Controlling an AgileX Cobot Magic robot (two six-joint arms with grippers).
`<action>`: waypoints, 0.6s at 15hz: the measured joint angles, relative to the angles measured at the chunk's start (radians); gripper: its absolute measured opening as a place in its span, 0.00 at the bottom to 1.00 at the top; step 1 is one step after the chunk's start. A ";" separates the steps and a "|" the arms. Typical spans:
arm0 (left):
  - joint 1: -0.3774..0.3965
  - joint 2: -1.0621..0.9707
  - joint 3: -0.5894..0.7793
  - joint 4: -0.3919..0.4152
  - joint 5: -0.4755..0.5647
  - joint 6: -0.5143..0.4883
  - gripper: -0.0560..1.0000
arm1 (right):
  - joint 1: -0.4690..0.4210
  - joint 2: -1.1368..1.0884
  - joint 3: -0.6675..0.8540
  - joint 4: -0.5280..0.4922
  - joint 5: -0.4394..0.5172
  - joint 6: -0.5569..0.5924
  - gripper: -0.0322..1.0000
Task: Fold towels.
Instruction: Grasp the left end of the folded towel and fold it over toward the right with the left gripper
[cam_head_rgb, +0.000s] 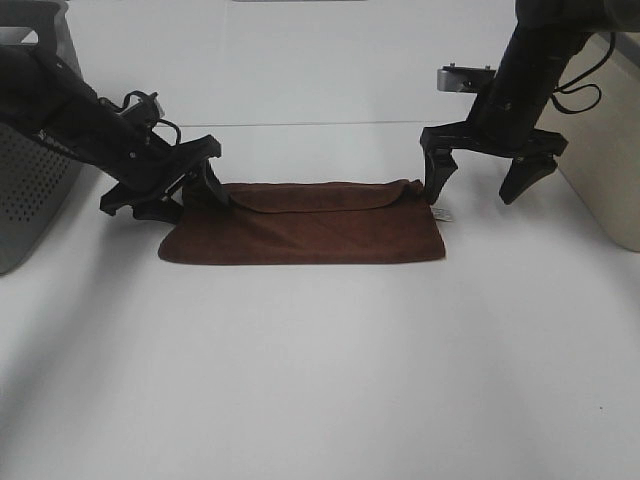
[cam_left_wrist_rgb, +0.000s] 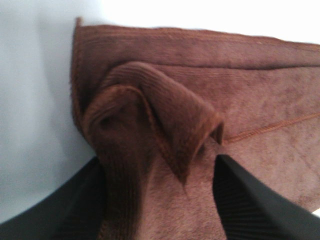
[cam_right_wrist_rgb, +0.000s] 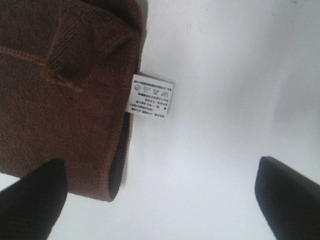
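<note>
A dark reddish-brown towel (cam_head_rgb: 300, 238) of soft fuzzy cloth lies on the white counter (cam_head_rgb: 320, 380), near the middle, folded into a long band running left to right. Along its far edge a narrower upper layer is turned over onto the lower one.

The left hand (cam_head_rgb: 195, 193) sits low at the towel's far left corner. In the left wrist view its black fingers (cam_left_wrist_rgb: 245, 200) press from both sides on a bunched, ridged fold of the towel (cam_left_wrist_rgb: 165, 120), so the left hand (cam_left_wrist_rgb: 157, 202) is grasping that corner.

The right hand (cam_head_rgb: 482, 185) stands at the far right corner with its jaws spread wide. One finger rests at the towel's edge and the other is well clear over bare counter; the right hand (cam_right_wrist_rgb: 160, 200) holds nothing. A small white printed label (cam_right_wrist_rgb: 151, 94) sticks out of the towel's right edge (cam_right_wrist_rgb: 65, 100) and lies flat on the counter.

A grey perforated plastic basket (cam_head_rgb: 25, 190) stands at the far left, and a beige box (cam_head_rgb: 610, 160) at the far right.
</note>
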 joint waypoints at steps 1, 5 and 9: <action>-0.007 0.004 0.000 -0.012 0.000 0.018 0.52 | -0.005 0.000 0.000 -0.001 0.002 0.004 0.97; -0.001 0.012 -0.013 0.089 0.036 -0.032 0.09 | -0.015 0.000 0.000 0.000 0.049 0.004 0.97; 0.031 -0.053 -0.081 0.341 0.113 -0.191 0.08 | -0.015 0.000 0.000 -0.007 0.078 0.004 0.97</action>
